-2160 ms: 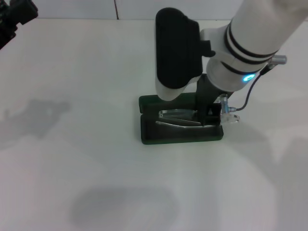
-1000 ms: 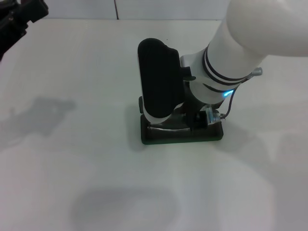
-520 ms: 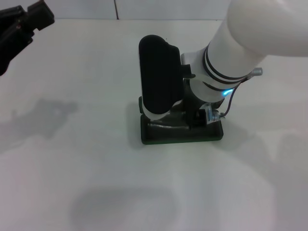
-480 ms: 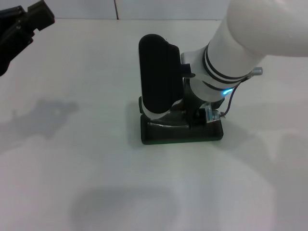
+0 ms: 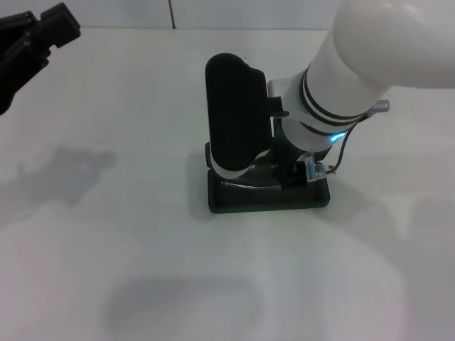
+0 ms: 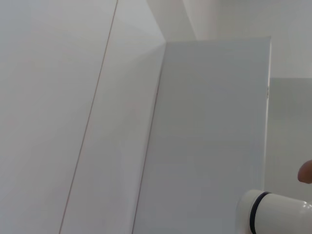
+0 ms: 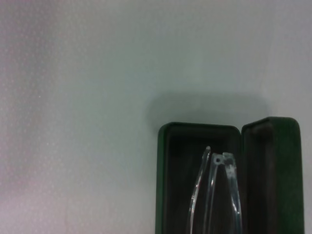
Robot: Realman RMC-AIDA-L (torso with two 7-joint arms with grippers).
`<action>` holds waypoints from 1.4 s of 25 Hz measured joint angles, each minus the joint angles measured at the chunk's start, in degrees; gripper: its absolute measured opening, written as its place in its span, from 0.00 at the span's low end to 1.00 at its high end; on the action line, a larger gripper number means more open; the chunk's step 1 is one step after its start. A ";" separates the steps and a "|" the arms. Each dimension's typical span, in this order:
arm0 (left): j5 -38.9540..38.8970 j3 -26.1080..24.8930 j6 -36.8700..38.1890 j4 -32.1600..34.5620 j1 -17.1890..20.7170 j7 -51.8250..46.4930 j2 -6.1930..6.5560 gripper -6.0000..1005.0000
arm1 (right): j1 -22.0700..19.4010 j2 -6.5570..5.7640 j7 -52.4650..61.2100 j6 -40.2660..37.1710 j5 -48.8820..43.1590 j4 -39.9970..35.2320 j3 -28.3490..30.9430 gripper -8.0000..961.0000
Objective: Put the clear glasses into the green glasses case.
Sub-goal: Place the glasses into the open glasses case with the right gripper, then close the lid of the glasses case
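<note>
Head view: the right arm's white forearm and black wrist housing cover most of the green glasses case (image 5: 266,201), leaving only its front tray edge and left corner exposed on the white table (image 5: 142,241).
Right wrist view: looks into the open case, showing the dark lining, the raised lid to one side, and the clear glasses (image 7: 214,195) with folded temple arms lying inside the tray.
Left wrist view: shows only pale walls and a bit of the white arm; no case or glasses.
Right arm pose: reaches in from the upper right, wrist bent down over the case, right gripper (image 5: 295,174) low at the right end of the tray.
Glasses relative to jaws: the clear piece (image 5: 313,170) just beside the gripper is the arm's cable connector, not the glasses; contact cannot be told.
Right jaws: hidden by the wrist; spread or closed cannot be told.
Left gripper (image 5: 35,35): parked high at the far left, well apart from the case; finger state unclear.
</note>
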 joint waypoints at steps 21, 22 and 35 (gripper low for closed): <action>0.00 0.00 0.01 0.01 0.17 0.00 0.01 0.09 | -3.46 0.00 0.30 -0.24 -0.74 -6.06 0.02 0.16; 0.00 0.00 0.01 0.01 0.14 0.00 0.01 0.09 | -3.96 0.00 0.30 -0.28 -1.00 -6.74 0.07 0.16; 0.03 0.09 -0.18 0.14 -0.42 -0.54 0.17 0.09 | -25.03 -0.16 -1.60 3.82 -4.18 -26.00 4.51 0.15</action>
